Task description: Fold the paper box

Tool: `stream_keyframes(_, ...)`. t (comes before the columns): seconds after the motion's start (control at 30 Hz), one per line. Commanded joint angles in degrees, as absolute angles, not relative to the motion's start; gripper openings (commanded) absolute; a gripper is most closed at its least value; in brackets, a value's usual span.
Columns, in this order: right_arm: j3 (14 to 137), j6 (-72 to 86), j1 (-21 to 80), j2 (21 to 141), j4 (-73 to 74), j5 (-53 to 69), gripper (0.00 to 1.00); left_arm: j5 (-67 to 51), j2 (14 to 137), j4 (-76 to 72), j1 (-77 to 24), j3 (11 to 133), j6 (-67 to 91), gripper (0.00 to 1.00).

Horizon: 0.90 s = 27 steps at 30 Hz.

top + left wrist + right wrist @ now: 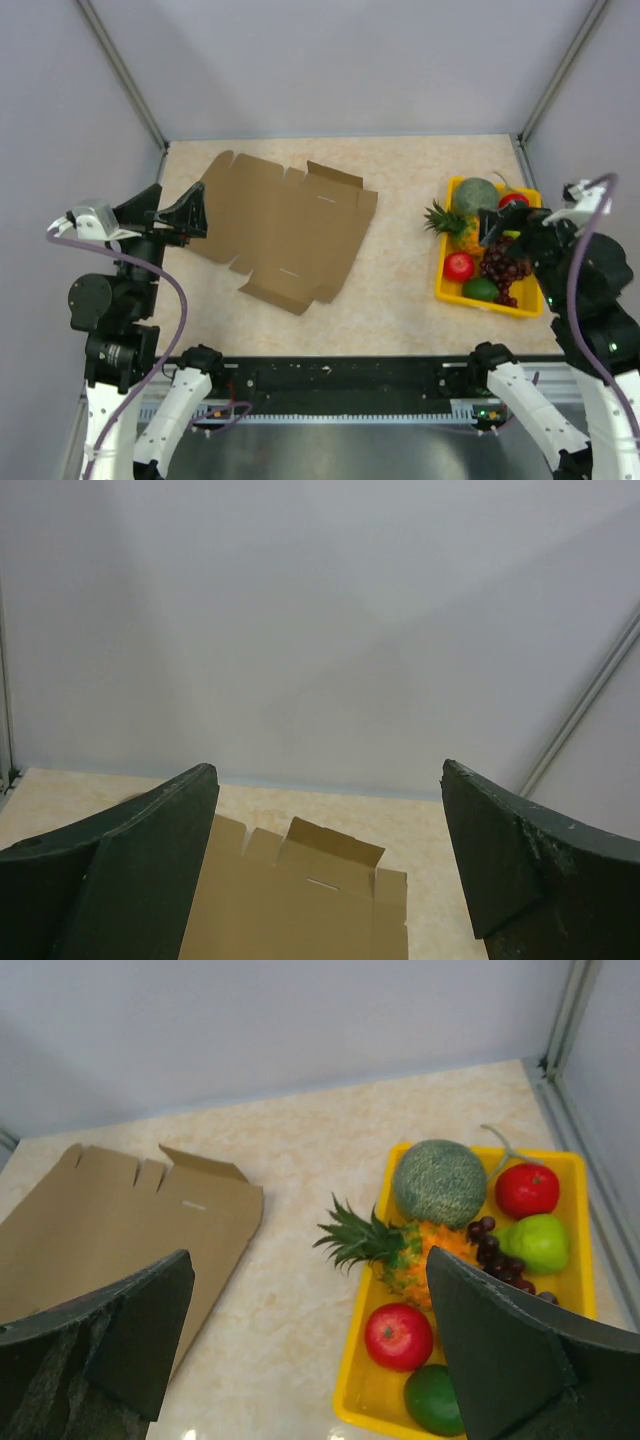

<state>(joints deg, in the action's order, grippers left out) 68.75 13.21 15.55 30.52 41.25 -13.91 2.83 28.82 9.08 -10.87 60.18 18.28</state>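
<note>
Flat brown die-cut cardboard box sheet point(285, 225): unfolded, lying left-centre on beige speckled surface point(400, 270). Left claw point(175, 212): spread, empty, at sheet's left edge. Right claw point(308, 1254): spread, empty, over yellow plastic fruit tray point(445, 291).

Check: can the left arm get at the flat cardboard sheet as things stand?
Probably yes. The left gripper hovers open at the left edge of the paper box with nothing between them; the yellow fruit tray sits far off to the right.

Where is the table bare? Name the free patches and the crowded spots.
Widest free patch: bare table between the paper box and the yellow tray. Narrower strips lie behind the box and along the near edge. Crowded: the tray, packed with fruit.
</note>
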Motion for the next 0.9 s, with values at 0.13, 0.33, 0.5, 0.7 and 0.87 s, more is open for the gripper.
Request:
stream_keyframes(0.13,65.31,22.59,21.86,52.10,33.94,4.15,0.99,0.27,30.32,7.21,-10.55,59.42,21.71,0.97)
stream_keyframes(0.33,60.40,32.06,34.72,68.53,18.96,10.00,0.99,-2.63,31.46,7.38,-10.55,59.33,23.03,0.97)
stream_keyframes(0.5,45.54,45.76,34.63,73.28,-1.11,16.76,0.99,-4.13,31.64,7.91,-10.55,58.63,23.38,0.96)
stream_keyframes(0.7,38.86,54.30,33.14,84.44,-13.43,17.93,0.90,-5.62,32.08,6.68,-10.55,56.60,24.52,0.96)
stream_keyframes(0.87,36.30,59.76,31.38,93.50,-26.08,20.12,0.67,-6.94,32.26,6.33,-10.55,55.90,25.58,0.96)
